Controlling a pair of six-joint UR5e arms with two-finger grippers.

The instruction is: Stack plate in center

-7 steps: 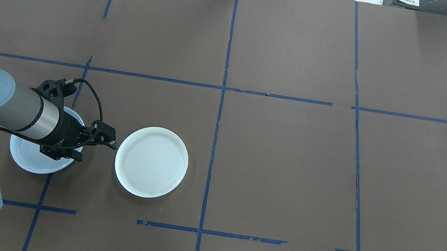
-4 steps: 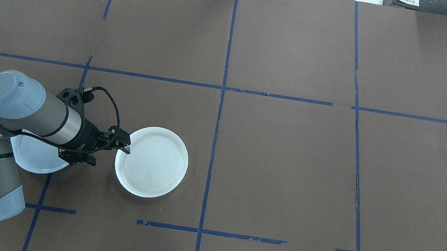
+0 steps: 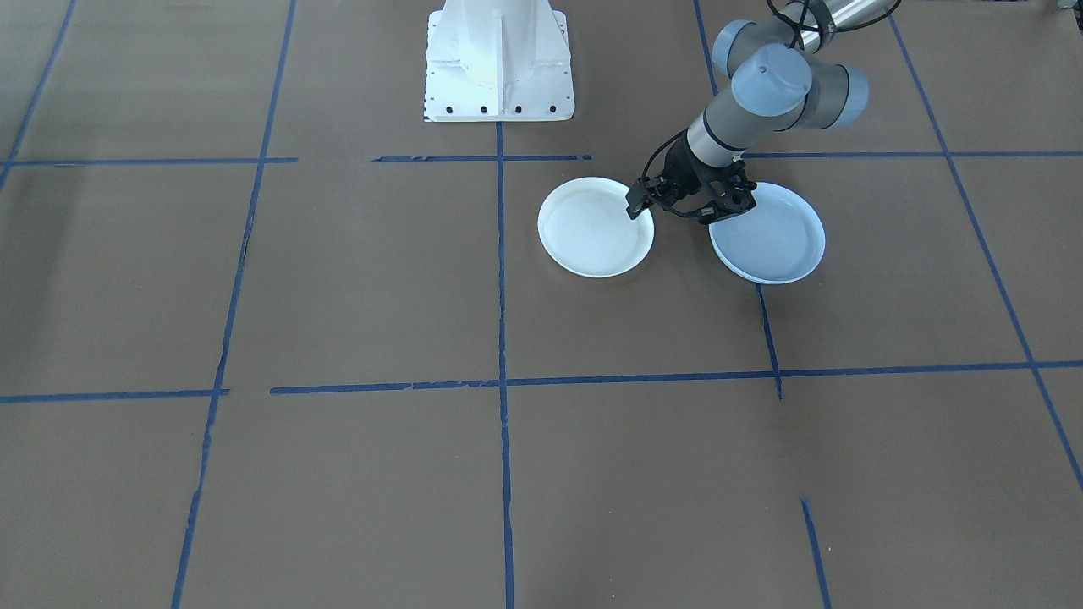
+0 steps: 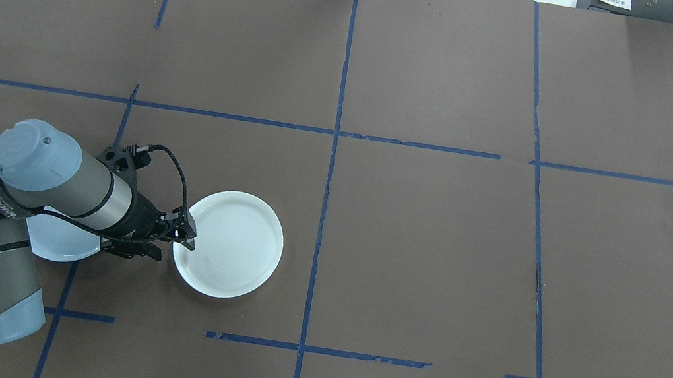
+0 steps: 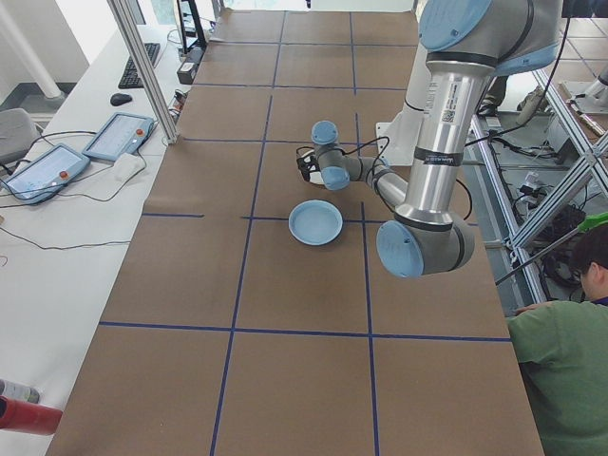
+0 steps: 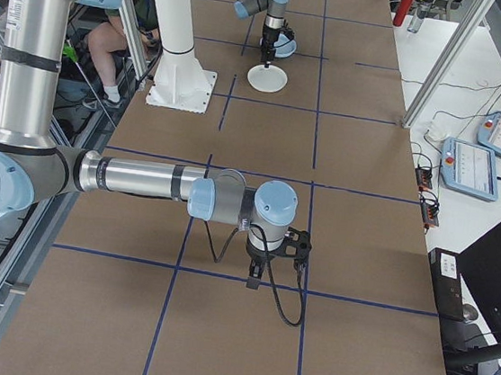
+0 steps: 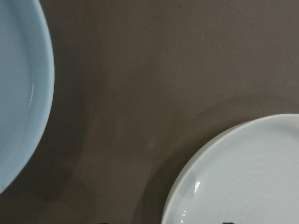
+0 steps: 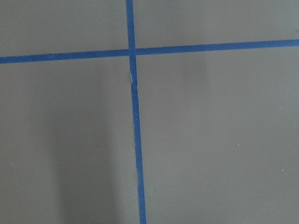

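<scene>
Movement since the earlier overhead looks is small: your left gripper [image 4: 188,237] has slid off the blue plate [image 4: 58,244] and now sits low at the left rim of the ringed pale plate [image 4: 231,247]. The left arm has swung in behind it and covers more of the blue plate than before. Neither plate has shifted. Both lie flat and apart, the blue one on a tape line to the robot's left, the pale one just left of the middle line. The left jaws stand apart. In the wrist view one dark tip shows over the pale plate's inside and another over the bare paper outside its rim, and nothing is held. The right gripper [image 6: 253,283] hangs over a tape crossing well away from both plates, and you cannot tell there whether its jaws are apart or together. The table [image 4: 435,244] is covered in brown paper marked into squares with blue tape [image 4: 342,83], torn in places, and the white robot base [image 3: 499,59] is bolted at its edge. Beside the table you have two tablets [image 5: 119,136], a keyboard [image 5: 150,54] and a metal post [image 5: 142,71]. A person in a green top [image 5: 565,370] sits by the frame.
</scene>
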